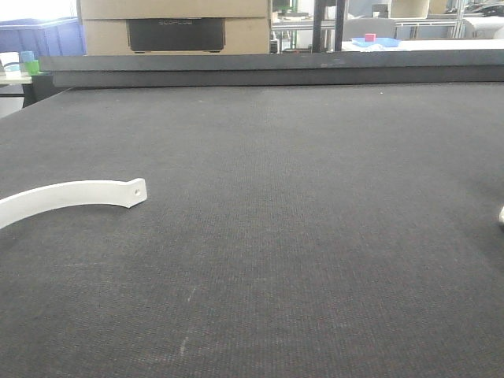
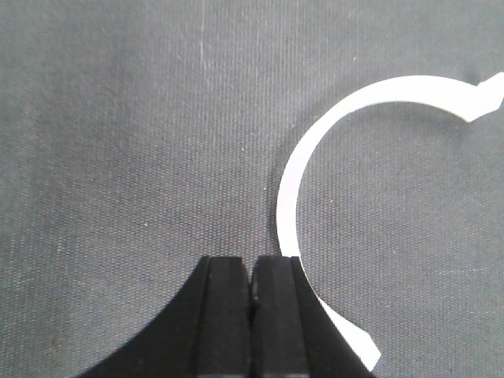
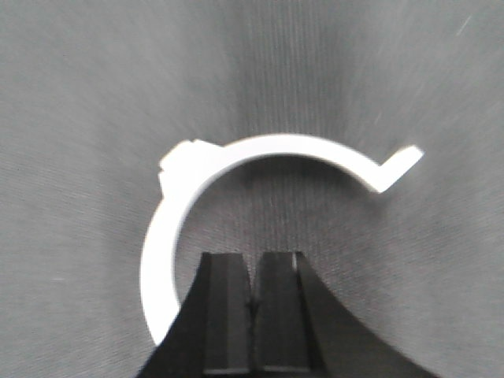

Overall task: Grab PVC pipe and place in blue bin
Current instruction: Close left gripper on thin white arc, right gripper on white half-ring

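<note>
White curved PVC pipe piece (image 2: 287,197) lies flat on dark grey woven mat (image 2: 118,118), ungrasped; left gripper (image 2: 252,264) closed tight, empty, low over mat, probably lining up pickup; right gripper (image 3: 253,264) same.

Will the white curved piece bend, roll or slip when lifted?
The white curved piece is a thin open band, so it probably flexes and feels light. Resting as an arc on the mat, it seems unlikely to roll.

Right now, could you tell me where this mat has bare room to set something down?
The mat is bare from the white curved piece at the left across the middle, and back to the ledge. Only the left edge, around that piece, and the right edge are occupied.
</note>
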Robot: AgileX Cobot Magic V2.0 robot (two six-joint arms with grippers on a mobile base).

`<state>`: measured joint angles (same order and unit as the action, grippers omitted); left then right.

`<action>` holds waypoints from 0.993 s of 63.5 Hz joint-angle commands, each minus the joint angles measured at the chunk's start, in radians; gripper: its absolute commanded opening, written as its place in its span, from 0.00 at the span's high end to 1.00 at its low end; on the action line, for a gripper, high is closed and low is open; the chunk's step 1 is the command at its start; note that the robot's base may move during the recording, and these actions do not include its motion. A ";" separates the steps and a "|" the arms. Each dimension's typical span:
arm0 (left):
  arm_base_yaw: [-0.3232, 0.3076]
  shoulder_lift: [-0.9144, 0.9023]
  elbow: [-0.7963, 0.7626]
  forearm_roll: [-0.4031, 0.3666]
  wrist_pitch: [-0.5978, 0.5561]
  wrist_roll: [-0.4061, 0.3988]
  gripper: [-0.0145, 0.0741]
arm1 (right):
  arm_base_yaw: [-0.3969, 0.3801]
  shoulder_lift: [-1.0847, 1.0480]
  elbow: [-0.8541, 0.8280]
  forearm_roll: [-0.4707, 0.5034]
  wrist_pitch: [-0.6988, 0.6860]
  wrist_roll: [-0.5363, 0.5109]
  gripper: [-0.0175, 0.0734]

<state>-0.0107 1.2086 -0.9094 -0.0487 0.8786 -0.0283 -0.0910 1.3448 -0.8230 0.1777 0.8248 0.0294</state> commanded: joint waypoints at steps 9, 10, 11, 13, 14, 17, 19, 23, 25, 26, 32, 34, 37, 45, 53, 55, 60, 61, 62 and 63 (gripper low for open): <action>-0.006 0.000 -0.007 -0.017 -0.013 0.000 0.96 | 0.142 0.123 -0.096 -0.088 0.071 0.159 0.97; -0.006 0.000 -0.007 -0.017 -0.013 0.000 0.96 | 0.153 0.129 -0.104 -0.094 0.074 0.168 0.97; -0.006 0.000 -0.007 -0.017 -0.013 0.000 0.96 | 0.168 0.135 -0.111 -0.096 0.079 0.171 0.97; -0.006 0.000 -0.007 -0.017 -0.013 0.000 0.96 | 0.184 0.147 -0.124 -0.097 0.087 0.170 0.97; -0.006 0.000 -0.007 -0.017 -0.013 0.000 0.96 | 0.193 0.154 -0.133 -0.097 0.091 0.170 0.97; -0.006 0.000 -0.007 -0.017 -0.013 0.000 0.96 | 0.202 0.168 -0.144 -0.092 0.091 0.173 0.97; -0.006 0.000 -0.007 -0.017 -0.013 0.000 0.96 | 0.205 0.171 -0.152 -0.087 0.091 0.173 0.97; -0.006 0.000 -0.007 -0.017 -0.013 0.000 0.96 | 0.205 0.174 -0.154 -0.083 0.091 0.184 0.97; -0.006 0.000 -0.007 -0.017 -0.013 0.000 0.96 | 0.205 0.174 -0.154 -0.083 0.091 0.191 0.97; -0.006 0.000 -0.007 -0.017 -0.013 0.000 0.96 | 0.205 0.174 -0.154 -0.083 0.091 0.192 0.97; -0.006 0.000 -0.007 -0.017 -0.013 0.000 0.96 | 0.205 0.174 -0.154 -0.092 0.100 0.199 0.91; -0.006 0.000 -0.007 -0.017 -0.013 0.000 0.96 | 0.205 0.174 -0.154 -0.092 0.098 0.199 0.86; -0.006 0.000 -0.007 -0.017 -0.013 0.000 0.96 | 0.205 0.179 -0.154 -0.092 0.093 0.199 0.77; -0.006 0.000 -0.007 -0.017 -0.013 0.000 0.96 | 0.205 0.199 -0.152 -0.092 0.105 0.199 0.64; -0.006 0.000 -0.007 -0.017 -0.013 0.000 0.96 | 0.205 0.235 -0.152 -0.092 0.103 0.199 0.64; -0.006 0.000 -0.007 -0.017 -0.013 0.000 0.96 | 0.205 0.239 -0.152 -0.092 0.103 0.199 0.64; -0.006 0.000 -0.007 -0.017 -0.013 0.000 0.96 | 0.205 0.242 -0.152 -0.092 0.103 0.199 0.64; -0.006 0.000 -0.007 -0.017 -0.013 0.000 0.96 | 0.205 0.242 -0.152 -0.092 0.103 0.199 0.64; -0.006 0.000 -0.007 -0.017 -0.013 0.000 0.96 | 0.205 0.241 -0.152 -0.092 0.100 0.199 0.64; -0.006 0.000 -0.007 -0.017 -0.013 0.000 0.96 | 0.205 0.241 -0.152 -0.092 0.098 0.199 0.64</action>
<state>-0.0107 1.2107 -0.9094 -0.0589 0.8752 -0.0276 0.1120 1.5848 -0.9696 0.0976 0.9289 0.2274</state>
